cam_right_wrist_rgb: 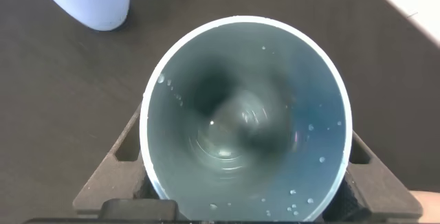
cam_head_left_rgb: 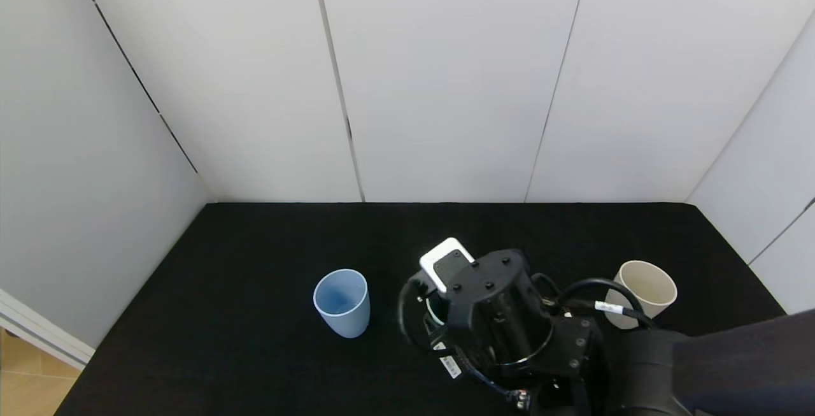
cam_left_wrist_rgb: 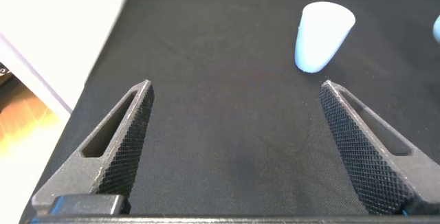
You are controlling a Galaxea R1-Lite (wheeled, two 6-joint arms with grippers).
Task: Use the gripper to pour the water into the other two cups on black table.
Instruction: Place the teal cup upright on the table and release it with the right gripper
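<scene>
My right gripper (cam_right_wrist_rgb: 245, 152) is shut on a teal-green tumbler (cam_right_wrist_rgb: 245, 114), one finger (cam_right_wrist_rgb: 124, 155) on each side of it. The tumbler is upright, with a little clear water (cam_right_wrist_rgb: 223, 138) rippling at its bottom and droplets on its inner wall. In the head view my right arm (cam_head_left_rgb: 490, 314) hides this gripper and nearly all of the tumbler. The light blue cup (cam_head_left_rgb: 342, 302) stands upright to its left, also in the right wrist view (cam_right_wrist_rgb: 89, 1). The cream-beige cup (cam_head_left_rgb: 644, 292) stands to the right. My left gripper (cam_left_wrist_rgb: 237, 90) is open and empty, well above the black table (cam_head_left_rgb: 255, 244).
White panel walls (cam_head_left_rgb: 446, 85) close the table in at the back and both sides. The light blue cup also shows far off in the left wrist view (cam_left_wrist_rgb: 322, 35). The table's left edge (cam_left_wrist_rgb: 89, 80) lies near the left gripper.
</scene>
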